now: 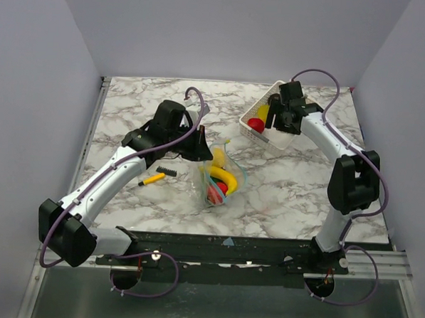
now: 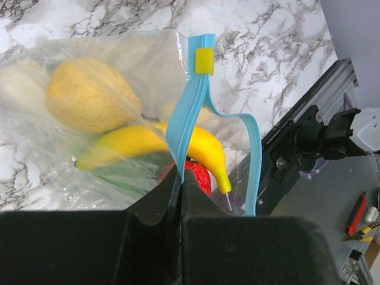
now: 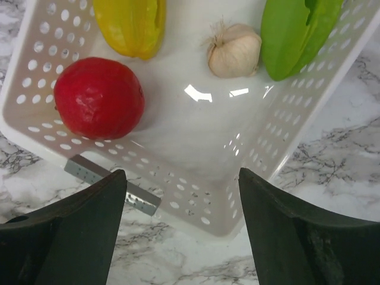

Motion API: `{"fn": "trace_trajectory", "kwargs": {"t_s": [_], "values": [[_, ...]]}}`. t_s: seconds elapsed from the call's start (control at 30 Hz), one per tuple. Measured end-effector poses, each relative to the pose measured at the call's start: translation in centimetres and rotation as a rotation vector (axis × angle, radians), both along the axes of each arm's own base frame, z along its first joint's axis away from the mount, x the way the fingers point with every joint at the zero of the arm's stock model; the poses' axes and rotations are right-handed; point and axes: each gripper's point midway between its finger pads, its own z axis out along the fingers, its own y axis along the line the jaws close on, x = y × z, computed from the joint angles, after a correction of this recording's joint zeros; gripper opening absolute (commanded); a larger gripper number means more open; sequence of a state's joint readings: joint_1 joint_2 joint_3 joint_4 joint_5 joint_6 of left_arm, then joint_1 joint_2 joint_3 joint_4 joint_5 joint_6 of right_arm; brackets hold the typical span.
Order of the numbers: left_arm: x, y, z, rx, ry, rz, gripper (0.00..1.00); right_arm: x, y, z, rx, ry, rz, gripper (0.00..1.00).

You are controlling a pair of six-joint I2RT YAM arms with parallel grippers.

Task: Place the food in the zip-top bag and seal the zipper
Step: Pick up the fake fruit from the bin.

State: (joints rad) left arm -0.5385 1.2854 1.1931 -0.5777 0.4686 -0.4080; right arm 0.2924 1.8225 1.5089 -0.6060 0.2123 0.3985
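Note:
The clear zip-top bag point(image 1: 218, 179) lies mid-table with a banana point(image 2: 178, 145), a yellow fruit point(image 2: 89, 101), a red fruit point(image 2: 199, 175) and something green inside. My left gripper point(image 2: 180, 178) is shut on the light blue zipper strip point(image 2: 187, 107), which carries a yellow slider point(image 2: 204, 61); the strip's other side point(image 2: 252, 160) hangs apart, so the mouth gapes. My right gripper point(image 3: 181, 184) is open and empty above the white basket point(image 3: 249, 142). The basket holds a red tomato point(image 3: 98, 98), a yellow fruit point(image 3: 130, 24), a garlic point(image 3: 234, 50) and a green pepper point(image 3: 291, 35).
A yellow-and-black pen-like tool point(image 1: 154, 177) lies on the marble left of the bag. A grey handle piece is fixed to the basket's near side. The basket point(image 1: 260, 136) sits at the back right, clear of the right wall.

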Motion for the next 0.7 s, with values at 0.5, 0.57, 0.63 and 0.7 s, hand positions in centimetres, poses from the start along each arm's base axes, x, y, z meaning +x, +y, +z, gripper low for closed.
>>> {"fn": "trace_trajectory", "kwargs": {"t_s": [0.5,0.57,0.63,0.7], "values": [[0.2,0.3,0.1,-0.003,-0.007,0.012,0.0,6.3,6.0,-2.6,0.29,-0.025,0.093,0.95],[0.3,0.4,0.0,-0.002,-0.006,0.015,0.0,6.3,6.7,-3.7,0.324,-0.002,0.1,0.97],[0.3,0.4,-0.1,-0.002,-0.005,0.016,0.0,6.4,7.1,-4.5,0.345,0.012,0.105,0.97],[0.3,0.5,-0.1,-0.002,-0.005,0.016,0.0,6.5,7.5,-4.9,0.364,0.018,0.109,0.97]]}}
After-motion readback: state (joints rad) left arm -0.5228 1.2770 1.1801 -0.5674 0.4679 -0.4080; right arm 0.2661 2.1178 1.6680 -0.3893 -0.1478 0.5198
